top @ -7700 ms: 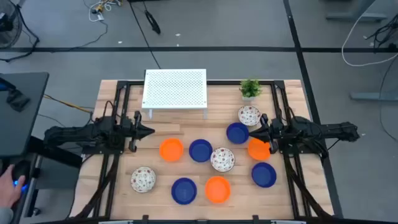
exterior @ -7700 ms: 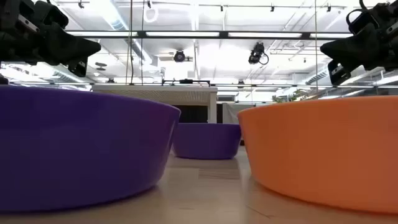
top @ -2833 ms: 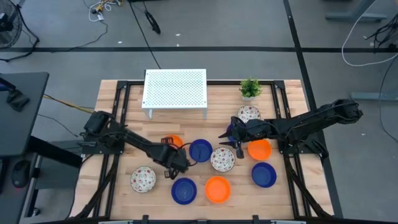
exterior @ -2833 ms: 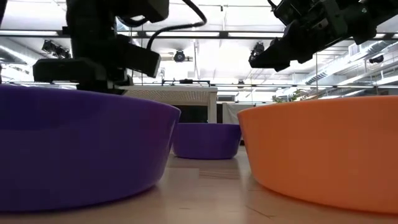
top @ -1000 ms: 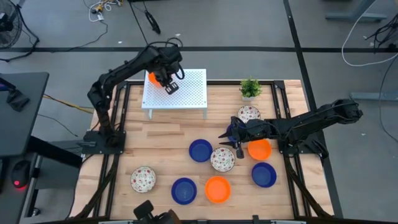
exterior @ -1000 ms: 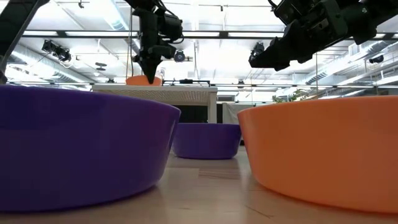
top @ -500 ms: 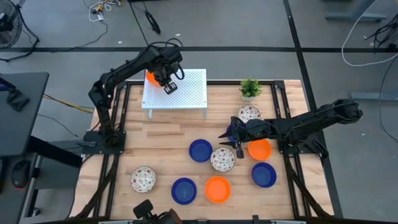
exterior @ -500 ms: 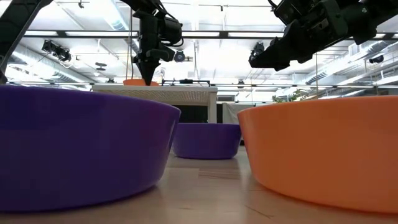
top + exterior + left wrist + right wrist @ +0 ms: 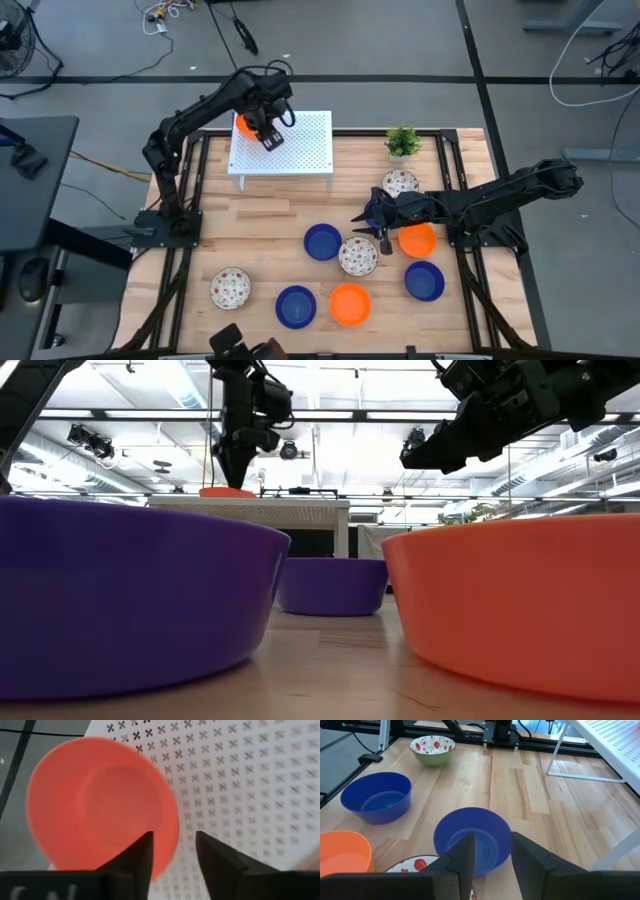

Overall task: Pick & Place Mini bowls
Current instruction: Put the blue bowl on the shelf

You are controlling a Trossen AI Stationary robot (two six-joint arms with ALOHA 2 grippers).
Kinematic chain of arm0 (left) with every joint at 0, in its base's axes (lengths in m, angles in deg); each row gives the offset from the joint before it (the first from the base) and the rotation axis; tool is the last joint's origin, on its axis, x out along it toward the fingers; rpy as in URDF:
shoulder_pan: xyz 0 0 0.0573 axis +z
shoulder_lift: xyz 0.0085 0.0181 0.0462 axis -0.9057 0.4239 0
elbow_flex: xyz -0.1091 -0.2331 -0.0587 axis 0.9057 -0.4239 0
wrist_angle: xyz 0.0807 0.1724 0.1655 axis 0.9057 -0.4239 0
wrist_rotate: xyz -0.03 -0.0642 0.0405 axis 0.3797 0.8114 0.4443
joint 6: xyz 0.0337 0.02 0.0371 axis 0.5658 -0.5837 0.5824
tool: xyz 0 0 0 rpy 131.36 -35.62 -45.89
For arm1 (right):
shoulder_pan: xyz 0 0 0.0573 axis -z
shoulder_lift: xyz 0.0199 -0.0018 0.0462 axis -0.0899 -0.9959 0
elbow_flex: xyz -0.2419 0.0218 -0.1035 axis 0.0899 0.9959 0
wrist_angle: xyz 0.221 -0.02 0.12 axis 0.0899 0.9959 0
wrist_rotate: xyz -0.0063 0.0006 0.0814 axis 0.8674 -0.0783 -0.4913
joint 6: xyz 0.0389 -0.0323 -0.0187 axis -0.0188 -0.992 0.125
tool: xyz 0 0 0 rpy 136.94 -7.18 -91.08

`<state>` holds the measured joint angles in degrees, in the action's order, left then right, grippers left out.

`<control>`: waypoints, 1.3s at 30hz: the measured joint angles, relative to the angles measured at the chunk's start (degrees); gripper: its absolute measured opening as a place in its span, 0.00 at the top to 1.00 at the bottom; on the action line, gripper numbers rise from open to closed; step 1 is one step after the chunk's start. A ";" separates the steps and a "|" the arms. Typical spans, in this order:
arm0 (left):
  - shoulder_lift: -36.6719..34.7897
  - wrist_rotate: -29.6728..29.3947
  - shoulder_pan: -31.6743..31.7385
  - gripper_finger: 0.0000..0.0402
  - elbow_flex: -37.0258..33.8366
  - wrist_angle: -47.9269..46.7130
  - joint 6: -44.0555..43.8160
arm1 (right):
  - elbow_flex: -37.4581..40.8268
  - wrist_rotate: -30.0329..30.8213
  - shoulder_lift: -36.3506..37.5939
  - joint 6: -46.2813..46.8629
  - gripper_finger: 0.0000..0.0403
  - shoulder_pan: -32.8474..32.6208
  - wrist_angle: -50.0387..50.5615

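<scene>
While the left gripper (image 9: 268, 133) hovers with fingers spread over an orange mini bowl (image 9: 243, 124) resting on the white rack (image 9: 300, 145), the right gripper (image 9: 368, 220) hangs parted above the blue bowl (image 9: 472, 839) on the table (image 9: 260, 205).

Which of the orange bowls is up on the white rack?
The orange bowl at the rack's left corner, by the left gripper; the others sit on the table.
</scene>
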<state>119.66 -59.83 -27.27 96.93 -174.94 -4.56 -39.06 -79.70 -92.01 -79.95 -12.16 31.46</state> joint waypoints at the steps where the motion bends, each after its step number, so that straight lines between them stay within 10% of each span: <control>1: 0.00 0.59 0.00 0.57 1.38 -1.57 -0.03 | 0.00 0.01 0.00 0.01 0.68 0.00 0.00; 12: -10.12 6.22 -7.59 0.48 9.12 -4.01 -3.26 | 0.00 -0.02 -0.02 1.21 0.68 0.00 0.58; 24: -17.20 -13.23 -40.89 0.55 7.76 4.69 -12.56 | 0.00 -0.16 -0.04 2.22 0.68 -1.56 0.72; 39: -16.85 -20.49 -58.18 0.55 -36.88 51.93 -10.68 | 0.00 -0.14 -0.04 0.85 0.68 -1.70 0.47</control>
<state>102.81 -80.33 -85.46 60.05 -123.01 -15.23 -39.06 -79.84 -92.06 -79.11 -13.87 31.92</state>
